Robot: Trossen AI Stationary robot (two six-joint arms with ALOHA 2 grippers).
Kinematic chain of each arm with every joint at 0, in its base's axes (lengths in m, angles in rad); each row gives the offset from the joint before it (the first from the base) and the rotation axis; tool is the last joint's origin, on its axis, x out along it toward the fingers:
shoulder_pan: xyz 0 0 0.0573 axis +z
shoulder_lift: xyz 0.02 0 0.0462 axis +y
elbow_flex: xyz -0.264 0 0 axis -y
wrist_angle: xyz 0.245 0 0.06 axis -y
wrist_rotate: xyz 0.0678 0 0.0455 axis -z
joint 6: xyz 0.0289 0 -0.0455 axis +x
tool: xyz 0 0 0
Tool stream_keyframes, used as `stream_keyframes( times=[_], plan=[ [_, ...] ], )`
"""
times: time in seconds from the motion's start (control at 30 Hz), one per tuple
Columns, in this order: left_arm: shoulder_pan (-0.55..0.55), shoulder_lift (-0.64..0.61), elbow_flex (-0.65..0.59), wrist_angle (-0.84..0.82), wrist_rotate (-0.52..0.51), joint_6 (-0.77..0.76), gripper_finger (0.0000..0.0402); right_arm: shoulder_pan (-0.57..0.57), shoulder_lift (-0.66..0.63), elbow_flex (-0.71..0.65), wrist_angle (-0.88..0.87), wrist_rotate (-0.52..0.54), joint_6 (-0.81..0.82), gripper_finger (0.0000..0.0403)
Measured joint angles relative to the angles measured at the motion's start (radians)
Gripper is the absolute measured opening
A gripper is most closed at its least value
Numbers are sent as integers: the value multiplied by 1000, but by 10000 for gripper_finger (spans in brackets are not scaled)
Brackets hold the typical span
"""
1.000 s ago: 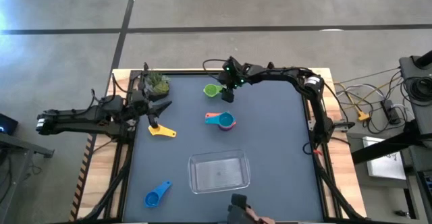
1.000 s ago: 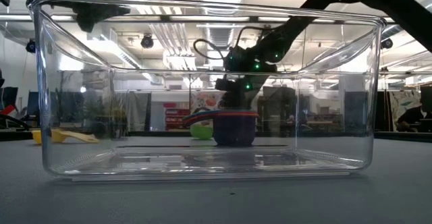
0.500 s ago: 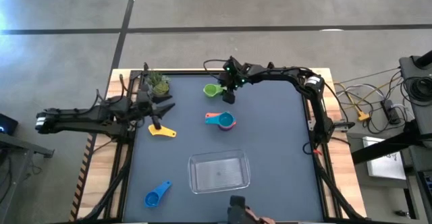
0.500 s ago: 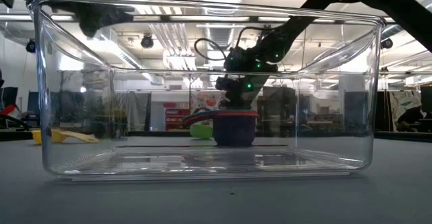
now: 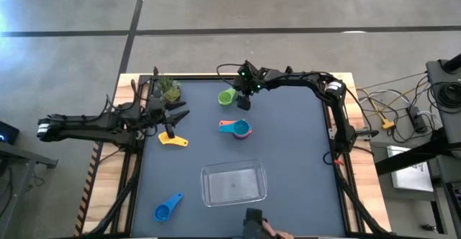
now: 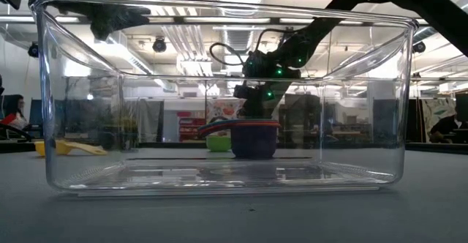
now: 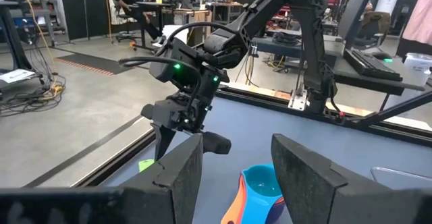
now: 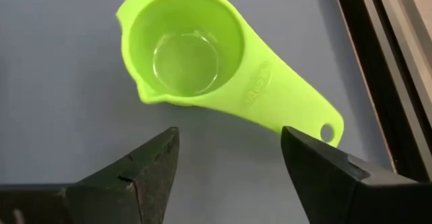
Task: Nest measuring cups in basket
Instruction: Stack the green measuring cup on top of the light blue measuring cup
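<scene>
A green measuring cup [image 8: 192,55] lies upright on the dark table at the far middle [image 5: 227,96], its handle [image 8: 297,109] flat. My right gripper [image 8: 229,177] hovers open beside it, slanting down, one finger against its handle. A nested stack of measuring cups, teal on top with orange and red handles [image 5: 236,128], sits mid-table. A yellow cup [image 5: 173,140] lies at the left, and a blue cup [image 5: 167,207] at the near left. The clear basket [image 5: 233,183] stands near the front edge. My left gripper [image 7: 236,177] is open and level above the yellow cup.
A small potted plant [image 5: 167,89] stands at the far left corner, just beyond my left gripper [image 5: 173,115]. The dark mat is bordered by black rails and a wooden rim. In the low view the basket's wall [image 6: 219,89] fills the foreground.
</scene>
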Motion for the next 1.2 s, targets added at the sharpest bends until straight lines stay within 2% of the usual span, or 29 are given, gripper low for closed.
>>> stream_keyframes(
  times=[0.17,0.57,1.0,1.2],
  plan=[
    [0,0,1,0,0,-14,161,0,0,0,1,0,2,258],
    [0,23,1,48,1,-87,161,0,1,-2,3,0,-2,224],
    [0,24,1,51,1,-87,161,0,1,-2,3,1,-7,135],
    [0,28,1,50,1,-87,161,2,-31,-3,-51,1,5,122]
  ],
)
